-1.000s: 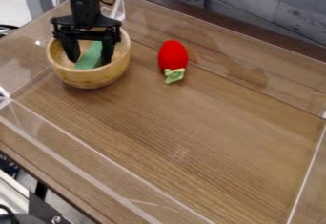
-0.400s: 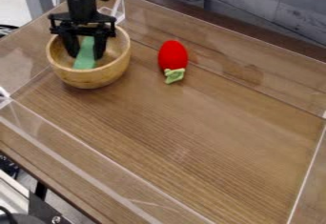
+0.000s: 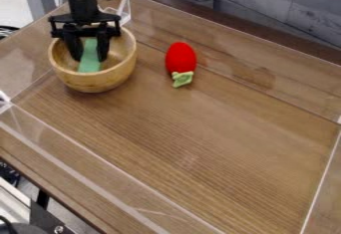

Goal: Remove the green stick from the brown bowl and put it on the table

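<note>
Light-green bar-shaped stick (image 3: 91, 58) leaning inside brown bowl (image 3: 94, 77)

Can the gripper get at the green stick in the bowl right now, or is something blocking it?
Probably yes. The gripper points down into the brown bowl, its jaws either side of the green stick. Nothing covers the stick; the red strawberry toy sits well off to the side.
</note>
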Available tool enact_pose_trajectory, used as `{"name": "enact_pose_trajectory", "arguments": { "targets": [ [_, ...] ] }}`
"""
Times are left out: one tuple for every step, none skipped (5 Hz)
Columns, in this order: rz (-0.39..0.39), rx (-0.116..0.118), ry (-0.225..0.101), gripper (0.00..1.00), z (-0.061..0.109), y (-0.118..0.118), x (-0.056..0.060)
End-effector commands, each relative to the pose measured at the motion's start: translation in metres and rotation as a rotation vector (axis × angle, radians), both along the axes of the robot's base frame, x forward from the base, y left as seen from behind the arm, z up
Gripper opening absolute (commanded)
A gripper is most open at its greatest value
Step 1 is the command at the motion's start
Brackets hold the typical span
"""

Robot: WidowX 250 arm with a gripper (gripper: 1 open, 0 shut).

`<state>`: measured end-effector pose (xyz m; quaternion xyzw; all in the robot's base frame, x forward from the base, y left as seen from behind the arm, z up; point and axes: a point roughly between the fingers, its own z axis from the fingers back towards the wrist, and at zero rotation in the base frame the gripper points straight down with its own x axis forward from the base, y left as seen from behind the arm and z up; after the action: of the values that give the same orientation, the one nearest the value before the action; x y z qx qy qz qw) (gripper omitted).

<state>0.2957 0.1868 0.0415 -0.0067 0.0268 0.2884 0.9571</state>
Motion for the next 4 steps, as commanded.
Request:
{"name": "enact_pose_trajectory", "arguments": {
  "targets": [
    [0.07, 0.024, -0.068, 0.0, 0.023, 0.006, 0.003],
    [0.109, 0.012, -0.086, 0.0, 0.042, 0.008, 0.008],
    [0.146, -0.012, -0.117, 0.0, 0.068, 0.009, 0.015],
    [0.143, -0.048, -0.144, 0.0, 0.101, -0.007, 0.018]
  ]
}}
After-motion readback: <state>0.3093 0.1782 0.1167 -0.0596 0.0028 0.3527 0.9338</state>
